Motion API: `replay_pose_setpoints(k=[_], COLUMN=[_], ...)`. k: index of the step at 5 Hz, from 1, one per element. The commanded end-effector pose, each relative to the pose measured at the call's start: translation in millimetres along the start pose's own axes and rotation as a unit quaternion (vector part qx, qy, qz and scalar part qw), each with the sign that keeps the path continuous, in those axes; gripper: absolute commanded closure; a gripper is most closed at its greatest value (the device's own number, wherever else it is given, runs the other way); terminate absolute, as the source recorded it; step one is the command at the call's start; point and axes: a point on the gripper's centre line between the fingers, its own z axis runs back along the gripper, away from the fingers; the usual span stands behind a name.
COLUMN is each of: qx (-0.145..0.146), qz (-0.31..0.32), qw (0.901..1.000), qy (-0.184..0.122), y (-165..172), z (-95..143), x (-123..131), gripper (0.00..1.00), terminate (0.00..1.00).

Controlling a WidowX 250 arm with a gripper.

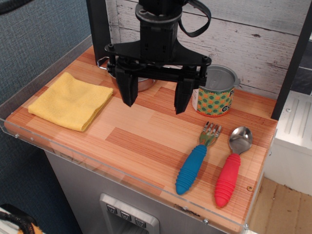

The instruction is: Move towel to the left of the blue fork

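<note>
Jaws spread wide, empty; gripper [155,99] hangs mid-counter. Towel [71,101] flat at far left, well apart from blue fork [197,158]. Advice: descend on towel centre, pinch 1 fold, lift clear before carrying.

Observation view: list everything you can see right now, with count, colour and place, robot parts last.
towel: 1, yellow, folded, flat at the left end of the table
fork: 1, blue ribbed handle with metal tines, front right, left of the spoon
spoon: 1, red ribbed handle with metal bowl, front right near the table edge
can: 1, orange with green dots and a silver top, back right
pot: 1, steel, at the back, mostly hidden behind the gripper
table: 1, wood-pattern top with a clear edge guard
gripper: 1, black, open, hanging above the table between the towel and the can, holding nothing
</note>
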Motion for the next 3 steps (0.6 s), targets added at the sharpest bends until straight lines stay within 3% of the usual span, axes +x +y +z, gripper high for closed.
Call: replay_pose_setpoints(k=[1, 2, 3], qx=[0.0, 0.003, 0.012], qz=[0.0, 0.015, 0.039], qw=[1.0, 0.9999, 0.9991], qy=[0.0, 0.004, -0.014], y=[0.0, 16.3, 39.4], z=[0.0, -8.8, -14.6], x=[0.0, 9.1, 20.2], gripper=[0.0, 0.0, 0.0], terminate=[0.0, 0.0, 0.0])
